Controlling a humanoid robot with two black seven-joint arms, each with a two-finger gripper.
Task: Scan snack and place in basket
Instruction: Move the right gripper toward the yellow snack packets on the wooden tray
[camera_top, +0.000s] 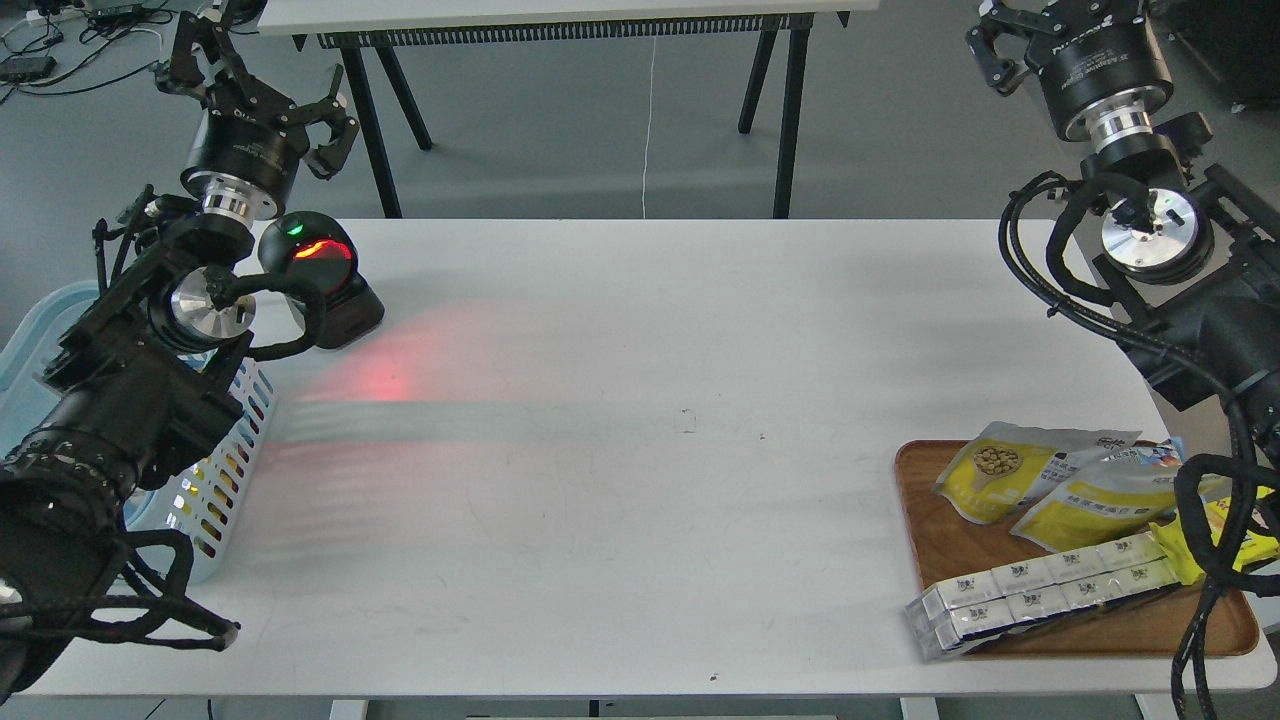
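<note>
The snack (995, 470), a yellow and silver pouch with a round picture of tan balls, lies on the wooden tray (1080, 625) at the table's right front. The light blue slotted basket (228, 475) stands at the left edge, mostly hidden behind my left arm. My left gripper (268, 75) is raised beyond the table's far left corner, far from both, open and holding nothing. My right gripper (1060, 18) is raised at the top right, well above the tray. The frame edge cuts its fingers, so its state does not show.
A black barcode scanner (322, 280) glows red at the back left and throws red light on the white table (640, 480). On the tray also lie a second yellow-silver pouch (1100, 500) and a long white multi-pack (1040, 595). Right-arm cables hang over the tray's right end.
</note>
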